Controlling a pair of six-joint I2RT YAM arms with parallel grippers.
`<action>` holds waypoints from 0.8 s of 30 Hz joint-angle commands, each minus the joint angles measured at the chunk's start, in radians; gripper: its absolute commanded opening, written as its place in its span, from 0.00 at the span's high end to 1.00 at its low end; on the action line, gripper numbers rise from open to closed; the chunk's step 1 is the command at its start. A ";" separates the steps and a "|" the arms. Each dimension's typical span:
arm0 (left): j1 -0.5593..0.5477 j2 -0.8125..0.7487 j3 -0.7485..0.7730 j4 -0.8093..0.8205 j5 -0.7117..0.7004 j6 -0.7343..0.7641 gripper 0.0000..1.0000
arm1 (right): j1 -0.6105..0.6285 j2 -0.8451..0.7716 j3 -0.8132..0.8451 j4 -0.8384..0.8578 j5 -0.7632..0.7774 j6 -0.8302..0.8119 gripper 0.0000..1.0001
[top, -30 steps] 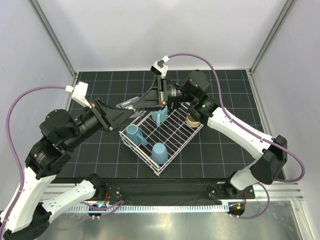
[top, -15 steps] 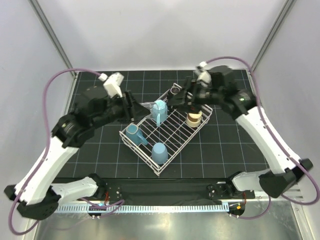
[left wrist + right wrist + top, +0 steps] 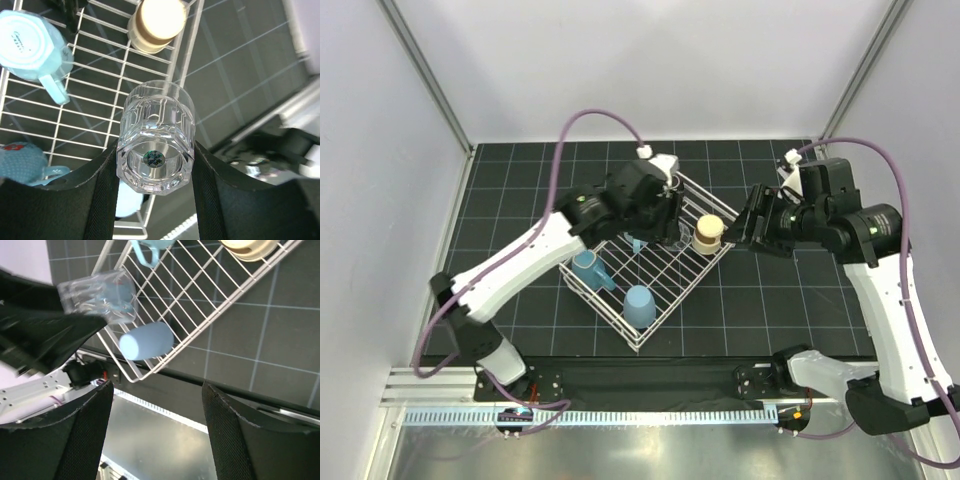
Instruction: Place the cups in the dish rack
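Black gridded matting (image 3: 770,300) lies under everything, and over it the two arms have swapped roles within the last second. The left arm (image 3: 535,250), which a second ago hung back over the mat on the left, has swung in across the white wire dish rack (image 3: 682,298). The right arm (image 3: 890,290), then bent low over the rack's far end, has pulled away to the right but is still close to the basket. Five cups already sit inside the rack. The blue handled mug (image 3: 585,268) is at the left corner, the light blue tumbler (image 3: 639,304) near the near corner and the beige cup (image 3: 708,234) at the right corner. The fourth is the pale blue handled mug (image 3: 32,42), base up, and the fifth a dark one at the far corner. The right gripper (image 3: 157,387) was passing the clear glass to the left one a second ago and has since let go. That gripper's jaws now stand wide apart with nothing between them. The left gripper (image 3: 154,150) is clamped on the clear faceted glass (image 3: 156,125), a finger pressed to each side. It holds the glass in the air above the rack's wires, just inside the right-hand rim and between the beige cup and the tumbler. Judged from this, the right arm's handover is done and the glass is the next piece to go down. The bare grid beneath it looks free to take it.
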 commanded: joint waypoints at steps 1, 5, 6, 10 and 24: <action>-0.061 0.085 0.088 -0.096 -0.142 0.071 1.00 | -0.004 -0.061 -0.014 -0.083 0.062 -0.056 0.28; -0.079 0.176 0.134 -0.132 -0.142 0.072 1.00 | -0.004 -0.121 -0.063 -0.094 0.063 -0.061 0.28; -0.084 0.189 0.134 -0.133 -0.142 0.068 1.00 | -0.003 -0.122 -0.062 -0.096 0.065 -0.067 0.28; -0.085 0.260 0.137 -0.135 -0.128 0.064 1.00 | -0.004 -0.121 -0.053 -0.106 0.071 -0.082 0.28; -0.085 0.427 0.189 -0.150 -0.097 0.090 1.00 | -0.003 -0.133 -0.053 -0.145 0.121 -0.139 0.28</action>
